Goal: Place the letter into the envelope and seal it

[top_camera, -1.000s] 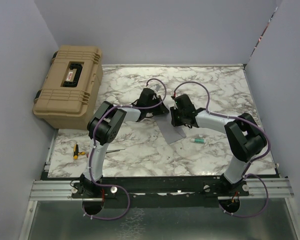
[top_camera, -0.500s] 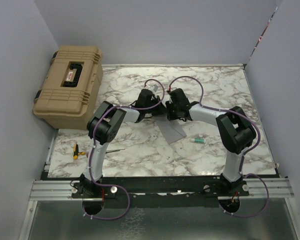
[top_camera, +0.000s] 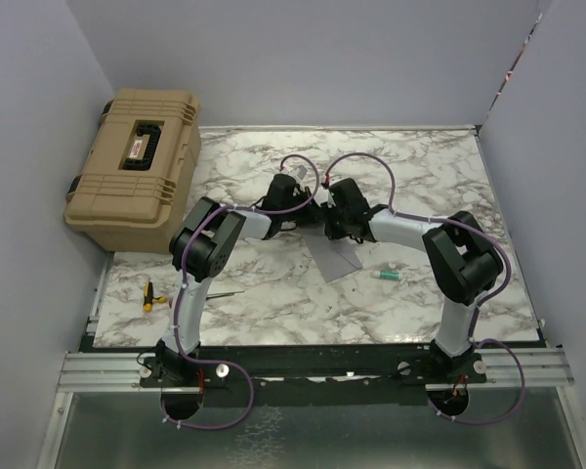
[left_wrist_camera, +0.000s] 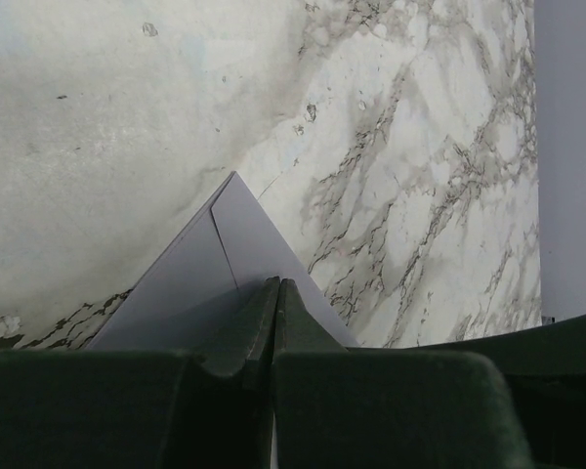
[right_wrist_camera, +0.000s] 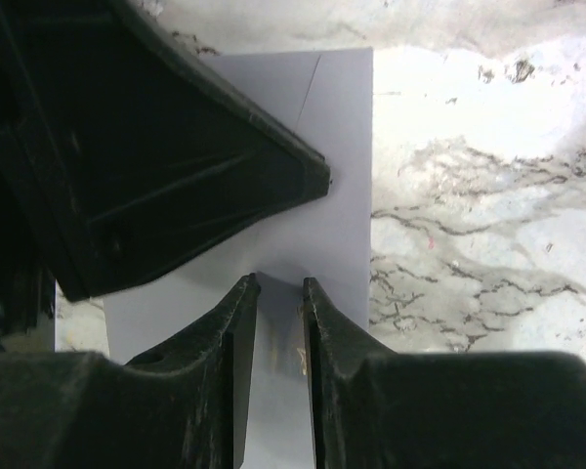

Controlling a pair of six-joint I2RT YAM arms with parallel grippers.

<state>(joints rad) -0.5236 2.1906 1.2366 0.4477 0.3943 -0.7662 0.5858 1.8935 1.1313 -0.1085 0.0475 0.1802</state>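
The envelope (right_wrist_camera: 337, 147) lies mid-table (top_camera: 264, 293) between our two arms. It is thin, light, floppy paper that slides on smooth marble, so we judge a pinch at an edge or the flap fold works better than a flat press. We see no letter.

Our left gripper (left_wrist_camera: 276, 288) is closed, its tips on the envelope, though we cannot tell whether it is pinching. Our right gripper (right_wrist_camera: 280, 285) hovers with a narrow gap.

Bare marble lies all round. A small green thing (top_camera: 387, 276) sits near on the right, and the tan case (top_camera: 137, 166) stands well apart.
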